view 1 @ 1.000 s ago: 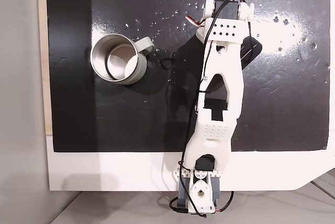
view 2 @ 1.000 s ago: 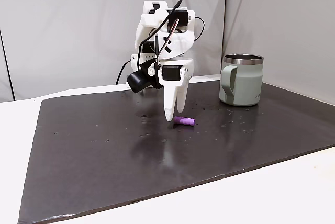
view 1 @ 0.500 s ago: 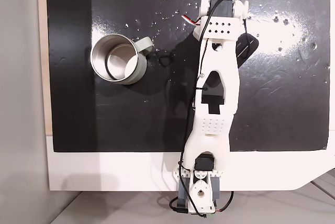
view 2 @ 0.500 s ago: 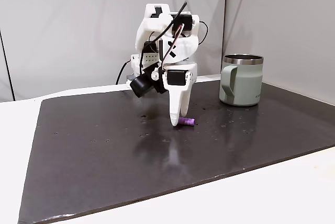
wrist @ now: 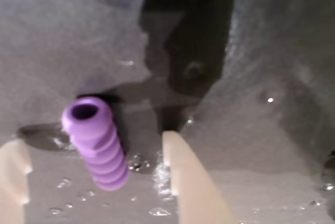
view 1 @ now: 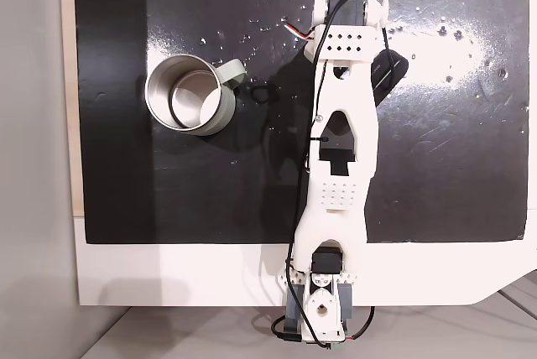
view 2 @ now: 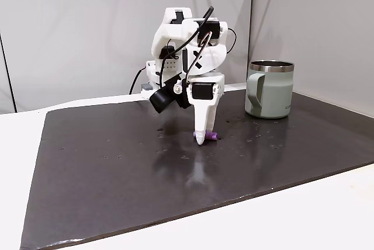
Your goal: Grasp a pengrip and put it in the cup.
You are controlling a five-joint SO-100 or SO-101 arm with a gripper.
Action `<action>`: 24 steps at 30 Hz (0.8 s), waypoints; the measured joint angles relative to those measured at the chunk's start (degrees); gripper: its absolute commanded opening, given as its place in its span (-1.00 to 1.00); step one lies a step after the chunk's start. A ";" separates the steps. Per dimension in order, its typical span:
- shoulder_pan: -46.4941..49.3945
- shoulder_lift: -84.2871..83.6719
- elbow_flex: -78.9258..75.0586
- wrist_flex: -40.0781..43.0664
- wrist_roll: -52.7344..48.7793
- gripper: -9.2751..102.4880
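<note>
Starting at the left of the top-down fixed view, I see the cup (view 1: 190, 95) standing upright on the dark surface (view 1: 117, 166), mouth open to the camera, handle pointing toward my arm (view 1: 340, 174). The cup is well apart from the work area.

In the side fixed view the order flips: my claw (view 2: 201, 139) is in the middle with its tip down at the surface, the pengrip (view 2: 211, 136) peeks out just beside that tip, and the cup (view 2: 269, 89) sits further right and behind.

The wrist view tells me most. Left to right: one pale finger (wrist: 13, 174) at the frame edge, then the pengrip (wrist: 97, 149) lying on its side with its open end up-frame, then the other finger (wrist: 191, 182). So the claw (wrist: 94, 182) is spread, straddling the piece and pinching nothing yet.

My worries, judged from here: the pengrip lies slanted and off-centre between the fingers, so closing may roll or squirt it out sideways. The surface looks glossy with small droplets, which would help it slip. The tips seem to be at the surface already, so pushing lower could scrape or jam. If I clamp only its near end, it may pivot and drop on the way to the cup.
</note>
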 measured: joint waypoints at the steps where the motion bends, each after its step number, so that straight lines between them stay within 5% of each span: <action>1: 0.00 0.00 0.00 0.00 0.09 -0.53; 6: 0.09 -0.09 -0.35 -0.09 0.00 -0.83; 24: 0.70 9.76 3.52 7.65 -0.09 -0.83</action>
